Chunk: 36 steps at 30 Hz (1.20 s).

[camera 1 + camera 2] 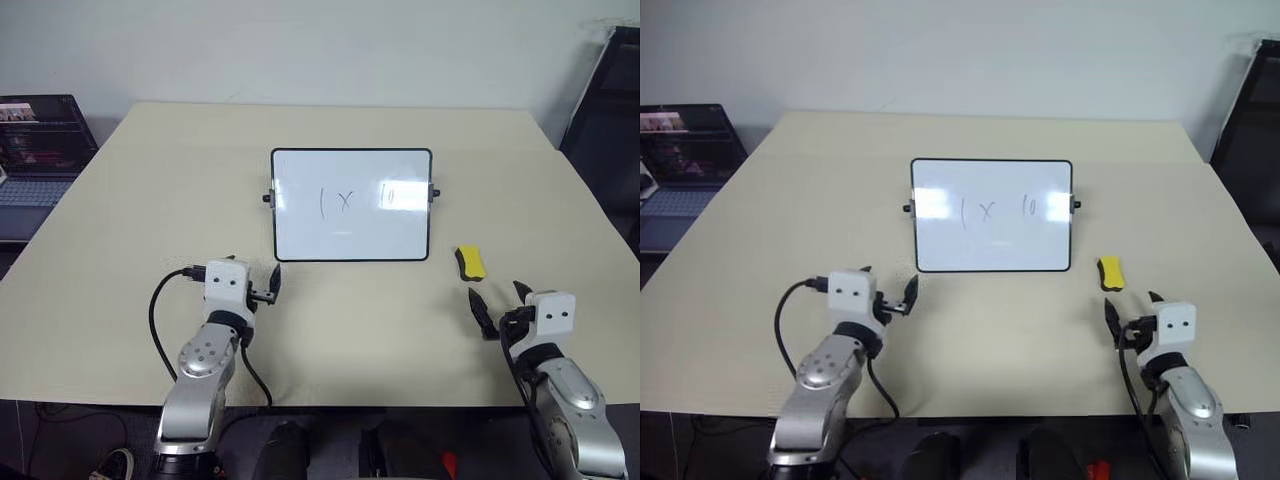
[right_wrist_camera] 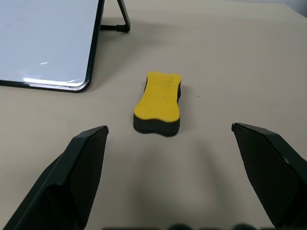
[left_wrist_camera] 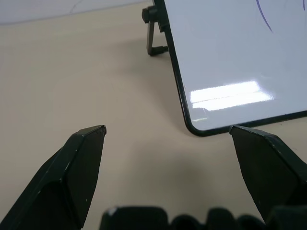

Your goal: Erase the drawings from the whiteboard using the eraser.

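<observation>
The whiteboard point(image 1: 350, 235) stands propped mid-table on small black side feet, tilted back. Faint drawings point(image 1: 345, 200) mark its upper middle: a vertical line, a small "x" and short bars point(image 1: 390, 195). The yellow eraser point(image 1: 470, 263), with its dark underside down, lies on the table just right of the board's lower right corner. My right gripper point(image 1: 500, 300) is open and points at the eraser point(image 2: 158, 98) from a short way in front, without touching it. My left gripper point(image 1: 252, 270) is open and empty near the board's lower left corner point(image 3: 192, 129).
The beige table point(image 1: 150, 200) extends well around the board. An open laptop point(image 1: 40, 150) sits beyond the table's left edge. A dark black frame point(image 1: 610, 120) stands off the far right corner. A black cable point(image 1: 155, 320) loops beside my left arm.
</observation>
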### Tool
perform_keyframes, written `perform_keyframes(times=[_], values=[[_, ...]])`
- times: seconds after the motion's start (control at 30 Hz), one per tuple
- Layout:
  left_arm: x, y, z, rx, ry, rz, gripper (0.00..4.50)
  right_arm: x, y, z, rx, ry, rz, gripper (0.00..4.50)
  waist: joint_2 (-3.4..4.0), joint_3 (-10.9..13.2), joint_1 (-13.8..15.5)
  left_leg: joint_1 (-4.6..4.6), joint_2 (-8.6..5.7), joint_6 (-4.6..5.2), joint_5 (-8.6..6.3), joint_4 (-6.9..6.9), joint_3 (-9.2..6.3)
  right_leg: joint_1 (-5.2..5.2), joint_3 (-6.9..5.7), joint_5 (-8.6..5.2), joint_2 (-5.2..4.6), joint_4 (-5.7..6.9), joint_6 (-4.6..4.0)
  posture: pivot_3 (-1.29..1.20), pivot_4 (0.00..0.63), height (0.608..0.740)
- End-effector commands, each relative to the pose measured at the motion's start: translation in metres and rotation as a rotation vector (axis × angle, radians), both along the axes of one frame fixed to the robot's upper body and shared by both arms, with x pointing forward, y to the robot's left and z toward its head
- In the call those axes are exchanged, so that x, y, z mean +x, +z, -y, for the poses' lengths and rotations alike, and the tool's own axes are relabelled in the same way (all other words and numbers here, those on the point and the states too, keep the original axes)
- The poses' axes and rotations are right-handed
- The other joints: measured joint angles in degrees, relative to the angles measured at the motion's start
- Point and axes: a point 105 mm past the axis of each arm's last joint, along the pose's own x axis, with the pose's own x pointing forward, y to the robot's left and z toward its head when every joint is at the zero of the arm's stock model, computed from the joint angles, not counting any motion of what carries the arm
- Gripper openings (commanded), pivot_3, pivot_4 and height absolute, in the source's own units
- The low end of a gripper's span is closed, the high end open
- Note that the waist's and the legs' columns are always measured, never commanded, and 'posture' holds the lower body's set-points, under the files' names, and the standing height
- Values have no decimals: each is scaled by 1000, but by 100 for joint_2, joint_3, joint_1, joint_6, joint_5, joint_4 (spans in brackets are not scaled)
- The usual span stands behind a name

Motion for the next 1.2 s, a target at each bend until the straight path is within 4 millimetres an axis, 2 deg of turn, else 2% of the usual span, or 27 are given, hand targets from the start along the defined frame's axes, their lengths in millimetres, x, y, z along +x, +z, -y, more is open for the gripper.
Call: perform_keyframes(times=[0.03, 0.1, 0.27, 0.5, 0.6, 0.7, 0.8, 0.9, 1.03, 1.2], values=[[1, 6, 6, -8, -10, 22, 4500, 6, 19, 4, -17, -16, 49, 4469, 0, 0, -3, 2, 0, 0, 0, 0, 1, 1, 1, -1, 0, 0, 2, 0, 150, 740], [0, 1, 4, -3, 11, -7, 4500, 12, 17, 1, -26, -17, 35, 4469, 1, 0, -9, 4, 2, 0, 0, -1, 2, 1, 1, -1, 2, 1, 3, 0, 150, 740], [-2, 11, 12, -26, -63, -1, 4500, 14, 26, 8, -6, -69, 27, 4469, 1, 0, 2, -2, 2, 0, 0, -4, 3, -3, -4, 3, 3, 2, -6, 0, 150, 740], [0, 34, 7, -51, -164, 42, 4500, 11, 40, -13, 79, 5, 38, 4469, 1, -1, 1, -2, 1, 0, 0, -3, 1, -2, -4, 2, 1, 1, -4, 0, 150, 740], [2, 53, 8, -52, -286, 61, 4500, 15, 48, -15, 90, 5, 56, 4469, 2, 0, -10, 0, 2, 0, 0, -4, 2, -4, -2, 0, 2, 3, 0, 0, 150, 740], [2, 62, 9, -15, -406, 36, 4500, 15, 49, -19, 88, 4, 30, 4469, 2, 0, -6, -1, 2, 0, 0, -4, 2, -4, -6, 0, 3, 2, 0, 0, 150, 740], [5, 76, 27, 1, -579, 21, 4500, 12, 64, -22, 57, 13, 65, 4469, 3, 1, -2, -5, 0, -1, 0, -6, 1, -6, -5, 1, 2, -1, -2, 0, 150, 740], [9, 88, 31, 24, -661, 29, 4500, 9, 74, -31, 52, 22, 103, 4469, 3, 1, 0, -8, -1, -1, 0, -5, 1, -7, -8, 0, 2, -2, -1, 0, 150, 740], [2, 95, 44, 56, -810, -1, 4500, 11, 84, -36, 74, 6, 123, 4469, 3, 1, -10, -8, 0, 0, 0, -6, 1, -8, -6, -1, 2, -3, 1, 0, 150, 740], [-9, 91, 61, 109, -997, -52, 4500, 16, 73, -27, 77, -32, 10, 4469, 5, 2, -26, -7, 3, -1, 0, -7, 0, -11, -4, 1, 4, -1, -3, 0, 150, 740]])
